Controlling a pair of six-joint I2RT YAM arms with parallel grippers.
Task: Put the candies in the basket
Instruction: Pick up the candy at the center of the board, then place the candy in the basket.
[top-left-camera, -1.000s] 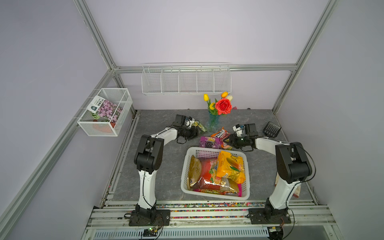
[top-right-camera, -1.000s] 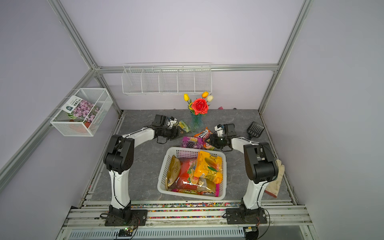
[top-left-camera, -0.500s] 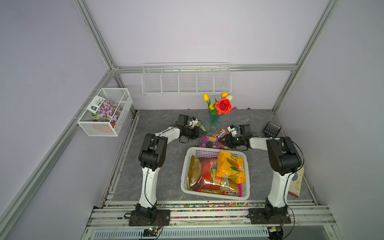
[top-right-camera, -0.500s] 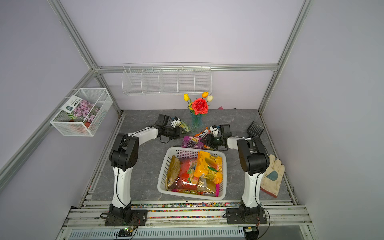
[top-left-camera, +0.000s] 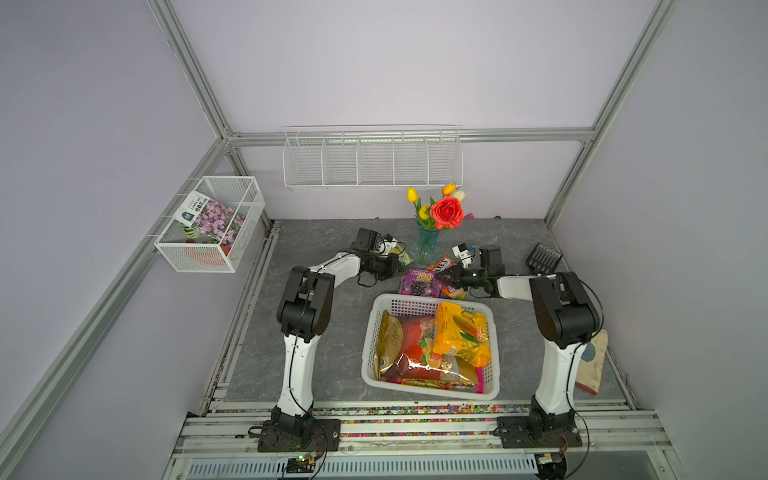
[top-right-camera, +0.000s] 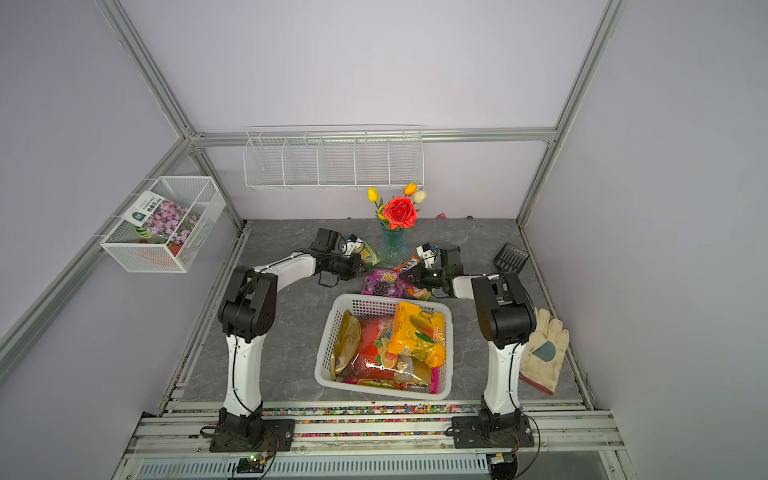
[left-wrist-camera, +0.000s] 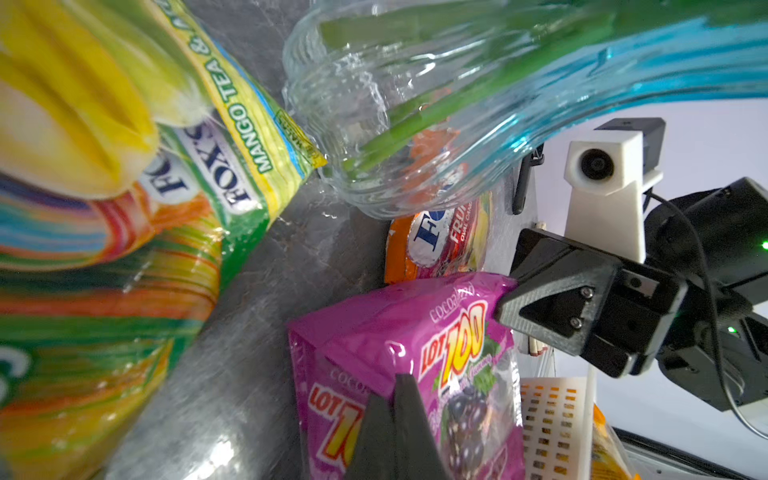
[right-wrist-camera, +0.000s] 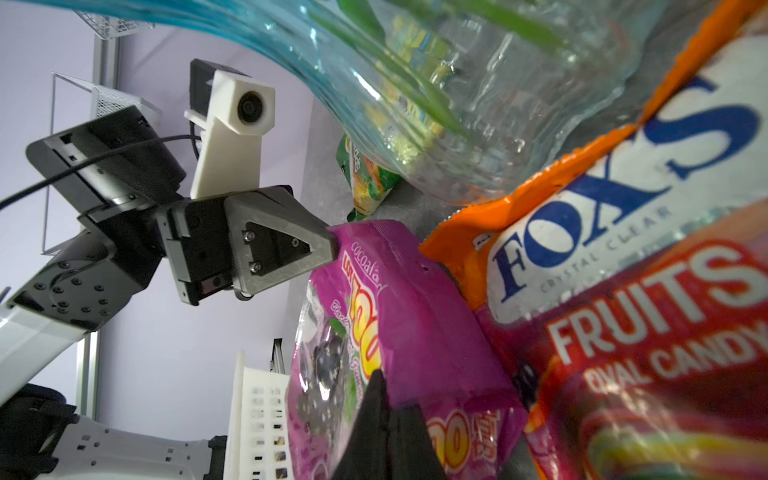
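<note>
The purple bag (left-wrist-camera: 419, 357) reads "cocoaland" and "LOT 100" in yellow-red letters over a picture of dark grapes. It lies on the grey surface (top-left-camera: 316, 332) just beyond the far rim of the white basket (top-left-camera: 494, 332), and both hands meet on it. The green bag (left-wrist-camera: 232, 166) carries "FOX'S" and "MANGO TEA"; the rest of that line runs out of sight, and much of the bag is blurred in the left wrist view. It sits left of the blue glass vase (top-left-camera: 427, 249). The orange bag (right-wrist-camera: 623, 232) reads "FOX'S CRYSTAL CLEAR FRUITS OVAL CANDY"; it lies right of the vase, with one end seen only through the glass in the left wrist view.

Inside the basket, the orange mango bag (top-left-camera: 460, 336) shows "100" upside down and rests on top of the gold bag (top-left-camera: 390, 345) and a red fruit-printed pack, whose writing is too small to read. A pink bag edge shows at the basket's near right corner, mostly buried.

The left hand (right-wrist-camera: 328, 245) is closed, its fingertips pinching the far left corner of the purple bag. The right hand (left-wrist-camera: 509, 297) is closed too, nipping the bag's far right corner. In both top views the hands' tips are hidden by their own bodies.

The flower-printed packet (top-left-camera: 214, 218) in the wire cube basket (top-left-camera: 199, 257) on the left wall has dark lettering on a white label.
</note>
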